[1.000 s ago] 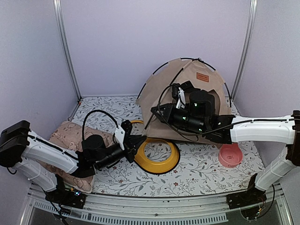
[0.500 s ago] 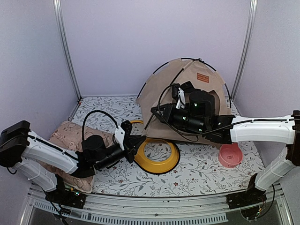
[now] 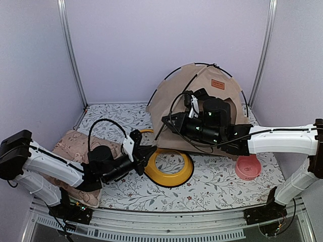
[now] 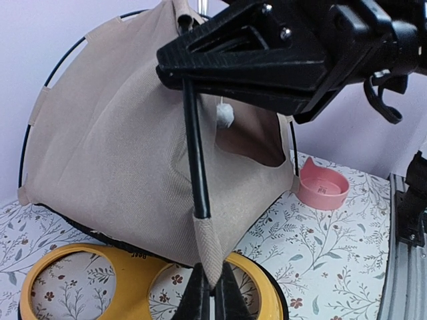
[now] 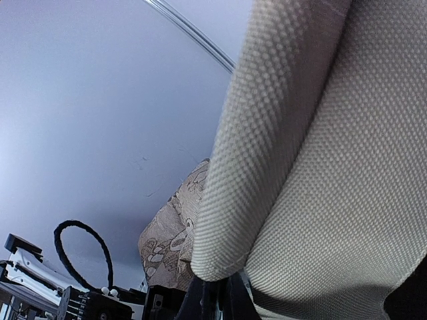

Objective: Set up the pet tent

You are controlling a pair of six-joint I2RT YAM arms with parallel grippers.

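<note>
Left wrist: tent (image 4: pixel 113 133) mostly domed; left gripper (image 4: pixel 212 299) pinches its corner loop (image 4: pixel 208 247), right gripper (image 4: pixel 175 70) clenches the pole (image 4: pixel 195 153), seating remains.

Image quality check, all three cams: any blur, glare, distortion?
Top external: even soft light, sharp, no glare; frame posts splay outward toward the top. Left wrist: pet tent sharp, no blown highlights. Right wrist: tent fabric fills the right half of the frame, weave crisp; cushion behind slightly soft.

Right hand (image 3: pixel 166 121) nearly still; pet tent (image 3: pixel 166 93) corner unmoved.
</note>
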